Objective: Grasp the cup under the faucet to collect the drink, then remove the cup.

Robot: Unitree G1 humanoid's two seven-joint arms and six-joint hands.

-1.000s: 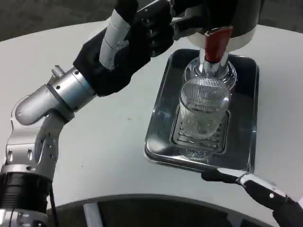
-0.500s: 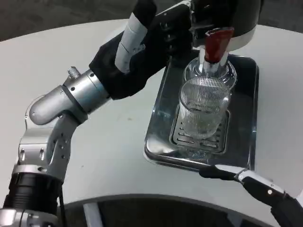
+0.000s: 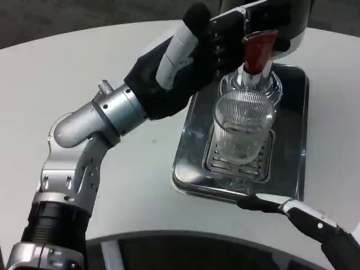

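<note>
The silver left forearm rose from the lower left corner and slanted up across the white table; at its end the left hand, black at the palm with a white strip along one finger, was raised high beside the dispenser, its fingertips close to the red tap handle; whether they touched the handle, or were curled or spread, could not be told, since they merged with the dark body behind. Just right of that hand and below it stood the cup, upright, its long axis vertical, directly under the faucet and on the slotted grate of the drip tray; the cup was clear, finely ribbed glass or plastic, round and widest at the rim; it looked empty or nearly so, though reflections made that uncertain. The tray was polished metal, rectangular with rounded corners and a raised lip. At the lower right the right hand hovered well above the table, in view over the tray's near edge, a black-tipped finger extended, holding nothing; the cup appeared above and left of those fingers in view, so this hand seemed the one placed to take the cup while the left worked the tap.
</note>
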